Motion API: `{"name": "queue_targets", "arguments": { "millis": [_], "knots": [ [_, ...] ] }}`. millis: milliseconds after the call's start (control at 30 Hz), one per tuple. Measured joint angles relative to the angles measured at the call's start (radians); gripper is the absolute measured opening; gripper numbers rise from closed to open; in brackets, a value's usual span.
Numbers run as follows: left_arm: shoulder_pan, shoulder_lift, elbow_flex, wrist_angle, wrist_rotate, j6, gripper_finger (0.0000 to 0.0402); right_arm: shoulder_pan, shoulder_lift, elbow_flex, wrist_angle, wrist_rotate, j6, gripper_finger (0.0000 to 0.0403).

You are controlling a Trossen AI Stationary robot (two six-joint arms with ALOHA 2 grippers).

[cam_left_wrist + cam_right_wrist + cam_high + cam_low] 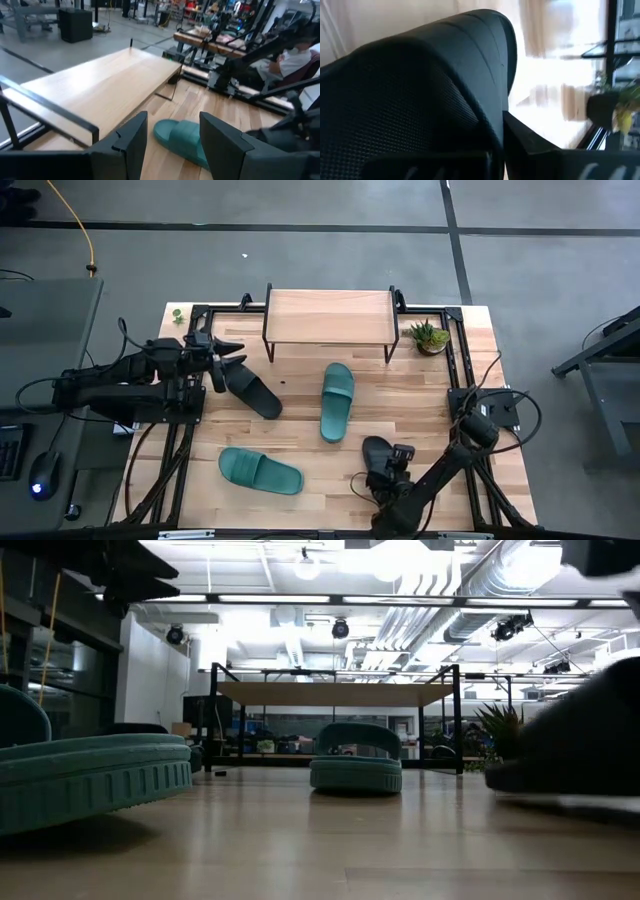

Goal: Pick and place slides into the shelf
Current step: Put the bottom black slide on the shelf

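Note:
The shelf (330,315) stands at the table's far edge, its plank top (100,85) bare. One teal slide (337,400) lies sole-down mid-table in front of it, and also shows past my left fingers (182,140). The other teal slide (260,471) lies near the near-left corner. A black slide (252,391) lies on the table just beside my left gripper (228,358), which hovers open (172,122). My right gripper (398,465) is at the near right, shut on the second black slide (377,457). My right gripper has the second black slide in its jaws, coming from the table's near right. In the right wrist view the slide (420,85) fills the left half of the picture and hides one finger; the other finger (555,150) lies along its edge. Whether it is lifted clear I cannot tell.
A small potted plant (430,336) stands right of the shelf. Black frame rails (455,380) run along the table's left and right sides. Bare wood lies between the teal slides (300,430). A person sits beyond the table in the left wrist view (295,55).

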Motion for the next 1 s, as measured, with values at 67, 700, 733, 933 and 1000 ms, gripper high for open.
{"name": "queue_targets", "arguments": {
  "millis": [67,700,733,933,1000],
  "knots": [
    [0.0,0.0,0.0,-0.021,0.0,-0.011,0.0163,-0.013,-0.025,0.0,-0.002,0.035,-0.008,0.0002],
    [0.0,0.0,0.0,-0.039,0.0,0.003,0.0163,-0.18,-0.148,0.001,-0.005,0.265,-0.248,0.0],
    [0.0,0.0,0.0,-0.039,0.0,0.009,0.0163,-0.196,-0.148,0.001,-0.005,0.281,-0.269,0.0],
    [0.0,0.0,0.0,-0.036,-0.064,0.021,0.0163,-0.279,-0.191,0.001,-0.005,0.394,-0.383,0.0],
    [0.0,0.0,0.0,-0.032,-0.094,0.044,0.0163,-0.299,-0.234,0.001,-0.005,0.439,-0.403,0.0]
  ]
}}
